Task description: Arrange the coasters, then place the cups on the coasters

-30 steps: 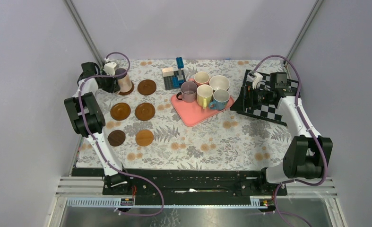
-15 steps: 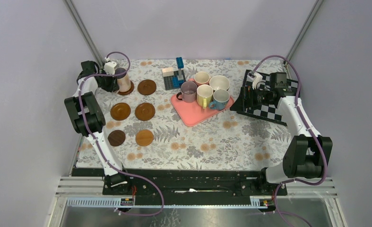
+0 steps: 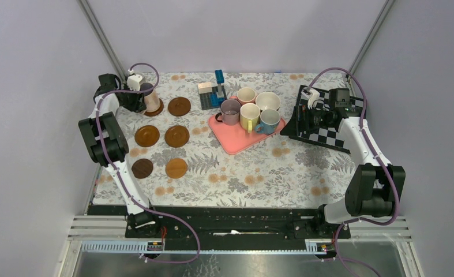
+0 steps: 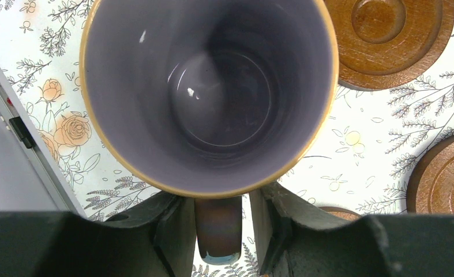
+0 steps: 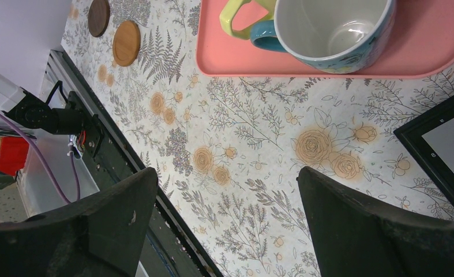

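Far left: left gripper [image 3: 137, 100] at the pale pink ceramic cup with a mauve inside [image 4: 213, 98], upright on the brown round coaster [image 3: 157, 112] at the far-left corner of the flowered tablecloth [image 3: 241, 173]. Jaws either side of the cup's handle [image 4: 217, 231], with a sliver of cloth visible between the handle and one finger, hence parted and without a firm grip. Judged step: release of the first cup onto its coaster. For a clean release: widen the jaws evenly before any lift, draw straight back along the line of the handle, and avoid nudging the cup off centre. Just to the right: five bare round brown coasters [image 3: 177, 136], ready for cups. Centre: pink rectangular plastic tray [image 3: 236, 143] carrying five more cups, among them the light blue cup [image 5: 334, 34]. Right: right gripper [image 5: 224, 184], jaws spread wide and empty, hovering over the cloth between the tray and the black-and-white chequered board [image 3: 328, 137].
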`<state>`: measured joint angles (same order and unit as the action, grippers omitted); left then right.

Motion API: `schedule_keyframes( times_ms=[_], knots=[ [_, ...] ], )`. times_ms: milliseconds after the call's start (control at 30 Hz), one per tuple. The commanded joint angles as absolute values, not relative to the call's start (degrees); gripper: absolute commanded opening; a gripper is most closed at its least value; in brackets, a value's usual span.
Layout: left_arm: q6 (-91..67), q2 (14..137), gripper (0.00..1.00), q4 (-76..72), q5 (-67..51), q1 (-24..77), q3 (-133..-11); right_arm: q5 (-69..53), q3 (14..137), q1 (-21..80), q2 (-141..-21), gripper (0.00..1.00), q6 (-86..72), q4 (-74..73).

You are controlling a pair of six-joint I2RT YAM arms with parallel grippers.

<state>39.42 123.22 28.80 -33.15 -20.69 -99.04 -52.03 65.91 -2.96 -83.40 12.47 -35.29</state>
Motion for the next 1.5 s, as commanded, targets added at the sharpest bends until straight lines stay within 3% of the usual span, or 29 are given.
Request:
schedule_keyframes(
  times_ms=[0, 167, 333, 500, 733, 967, 1100, 1233, 1400, 1467],
  knots=[
    [40.78, 121.29, 0.42, 26.66, -34.61, -20.9, -101.73, -53.61, 67.27, -3.16, -83.55, 0.98, 13.54, -35.62],
    [40.98, 120.49, 0.43, 26.97, -34.2, -21.06, -101.73, -53.7, 67.32, -3.16, -83.43, 0.98, 13.71, -35.82],
    [40.46, 119.95, 0.54, 28.7, -33.21, -21.35, -102.65, -53.87, 67.32, -3.16, -83.16, 0.98, 13.71, -35.84],
    [39.37, 118.07, 0.68, 28.74, -31.93, -21.75, -102.48, -53.88, 67.37, -3.16, -82.77, 0.98, 13.8, -35.98],
    [38.08, 112.74, 0.99, 29.79, -32.26, -22.19, -100.21, -53.75, 67.32, -3.16, -82.23, 0.98, 13.89, -35.9],
    [31.74, 105.32, 0.99, 32.97, -33.71, -21.55, -100.74, -53.18, 67.4, -3.16, -81.48, 0.99, 13.89, -35.84],
    [22.67, 100.9, 0.99, 32.42, -26.48, -18.25, -100.57, -52.93, 67.51, -3.16, -81.05, 0.98, 13.67, -35.69],
    [21.21, 96.81, 0.99, 33.64, -34.57, -17.02, -97.65, -52.7, 67.59, -3.16, -80.86, 0.98, 13.62, -35.68],
    [25.3, 95.29, 0.99, 38.93, -24.26, -5.27, -97.27, -51.46, 67.65, -3.16, -80.42, 0.98, 14.06, -35.64],
    [27.58, 95.19, 0.99, 40.5, -27.35, -2.2, -96.11, -51.29, 67.18, -3.16, -80.38, 0.98, 14.0, -35.31]
  ],
)
